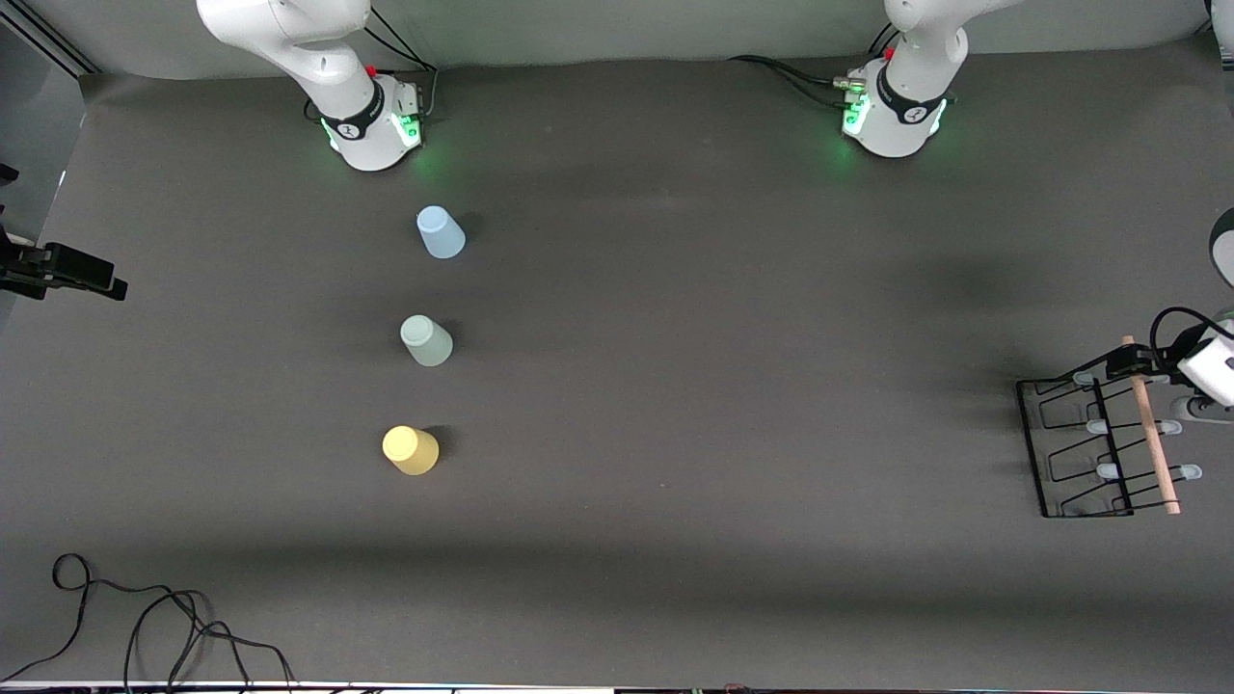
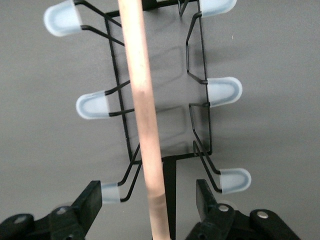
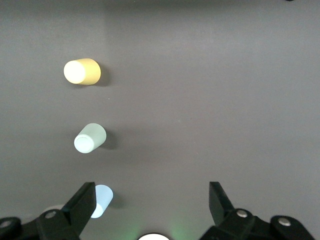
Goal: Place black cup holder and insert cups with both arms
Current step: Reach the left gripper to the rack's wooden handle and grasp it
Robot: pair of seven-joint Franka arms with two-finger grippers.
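The black cup holder [image 1: 1089,448] stands on the table at the left arm's end, its wooden rod handle [image 1: 1153,434] along the top. My left gripper [image 1: 1130,364] is open at the rod's end nearest the bases. In the left wrist view its fingers [image 2: 92,200] straddle the rod [image 2: 145,115] without touching it, and the rack's capped prongs [image 2: 224,91] stick out on both sides. Three cups stand upside down in a row toward the right arm's end: light blue [image 1: 441,233], pale green [image 1: 425,340], yellow [image 1: 410,450]. My right gripper [image 3: 150,200] is open and empty, high over the table at the right arm's end.
My right gripper [image 1: 58,270] juts in at the table edge at the right arm's end. A loose black cable [image 1: 145,617] lies at the front corner there. The two arm bases [image 1: 371,130] stand along the table's edge farthest from the front camera.
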